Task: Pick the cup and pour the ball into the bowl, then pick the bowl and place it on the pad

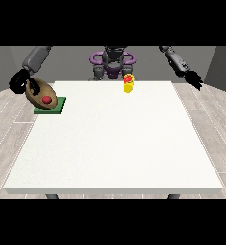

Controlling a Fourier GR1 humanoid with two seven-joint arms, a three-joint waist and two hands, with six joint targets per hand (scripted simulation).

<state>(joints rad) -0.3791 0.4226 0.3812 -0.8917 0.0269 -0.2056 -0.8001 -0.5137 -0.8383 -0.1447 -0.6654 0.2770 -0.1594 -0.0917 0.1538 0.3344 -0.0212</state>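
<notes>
Front view shows the red ball (pixel 47 100) already in the brown bowl (pixel 39 94), held tilted over the green pad (pixel 51 105) by the robot hand (pixel 20 80) at the view's left; setting down remains. The yellow cup (pixel 129 84) stands on the surface (pixel 115 143).

No readable text, labels, brands, numbers or signs anywhere; only an unreadable red mark on the yellow cup (pixel 128 85) at twelve o'clock on the tabletop (pixel 115 143).

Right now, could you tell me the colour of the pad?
Green; the pad shows best in the front view.
</notes>
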